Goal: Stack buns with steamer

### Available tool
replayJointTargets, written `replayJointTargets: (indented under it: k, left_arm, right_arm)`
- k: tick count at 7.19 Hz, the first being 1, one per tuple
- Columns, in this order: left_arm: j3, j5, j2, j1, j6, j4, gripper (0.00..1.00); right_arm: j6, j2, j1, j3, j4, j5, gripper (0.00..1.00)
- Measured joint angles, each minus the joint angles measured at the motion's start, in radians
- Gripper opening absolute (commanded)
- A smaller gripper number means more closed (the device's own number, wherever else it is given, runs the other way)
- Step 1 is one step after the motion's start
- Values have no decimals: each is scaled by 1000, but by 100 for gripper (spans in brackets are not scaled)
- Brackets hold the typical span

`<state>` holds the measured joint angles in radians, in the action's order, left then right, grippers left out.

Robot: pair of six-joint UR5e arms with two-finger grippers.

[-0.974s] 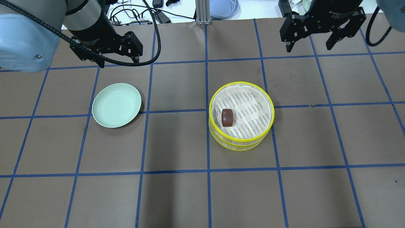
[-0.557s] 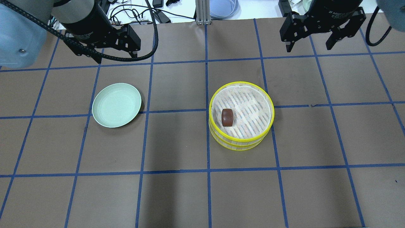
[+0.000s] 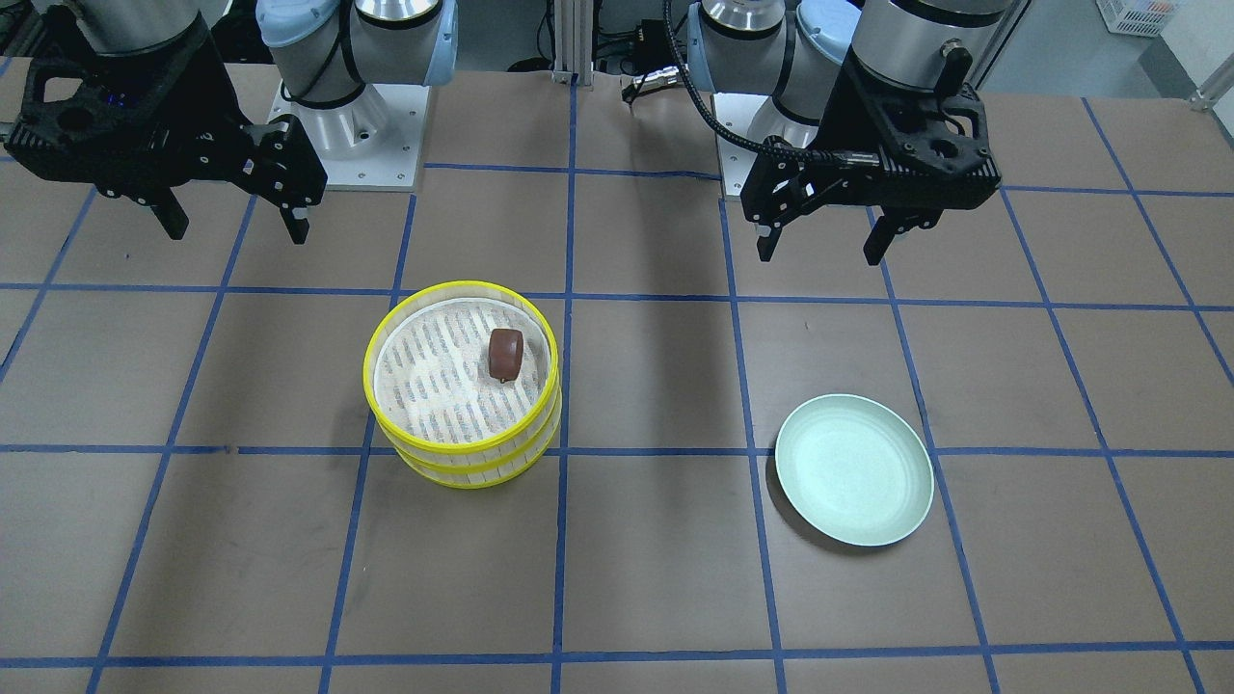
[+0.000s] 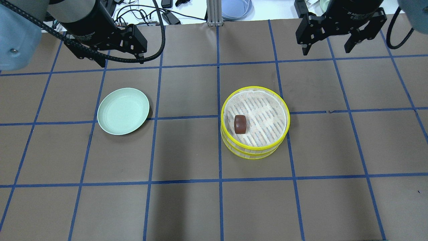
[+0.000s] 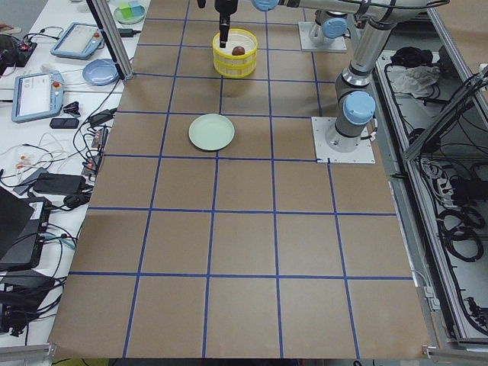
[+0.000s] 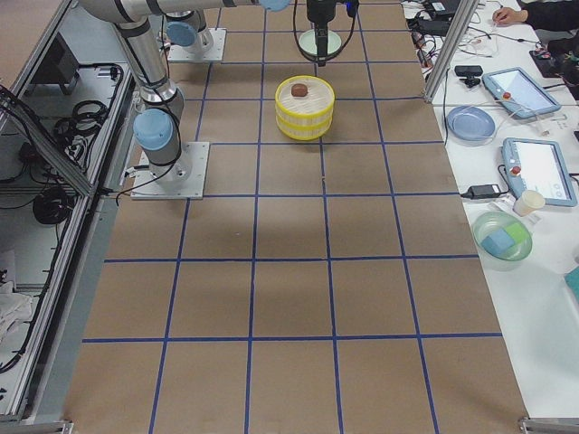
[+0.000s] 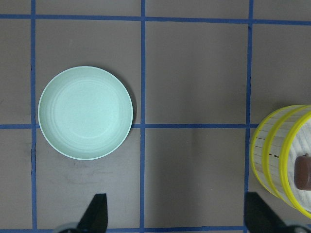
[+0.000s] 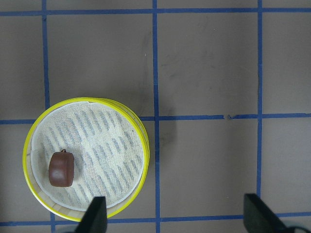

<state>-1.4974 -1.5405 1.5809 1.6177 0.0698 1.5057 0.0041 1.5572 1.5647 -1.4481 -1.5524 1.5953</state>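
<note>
Brown bun point(image 4: 240, 124) lies on the cloth liner in the top tier of the yellow steamer point(image 4: 254, 88), toward the side facing the green plate point(image 4: 123, 111). No pale bun is in sight. It looks soft and light, so a gentle pinch across its rounded sides should hold it. Squeezing hard would likely dent it. The left gripper point(image 4: 121, 61) and right gripper point(image 4: 327, 51) both hang spread wide, grasping nothing, well apart from the steamer.
</note>
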Motion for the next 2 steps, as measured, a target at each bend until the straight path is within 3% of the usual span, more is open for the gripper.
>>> replayJointTargets:
  k: [2]
  left_arm:
    - [-1,-3,1,1,-7,6,100]
  right_arm:
    - [0,1,1,0,0,-1,100]
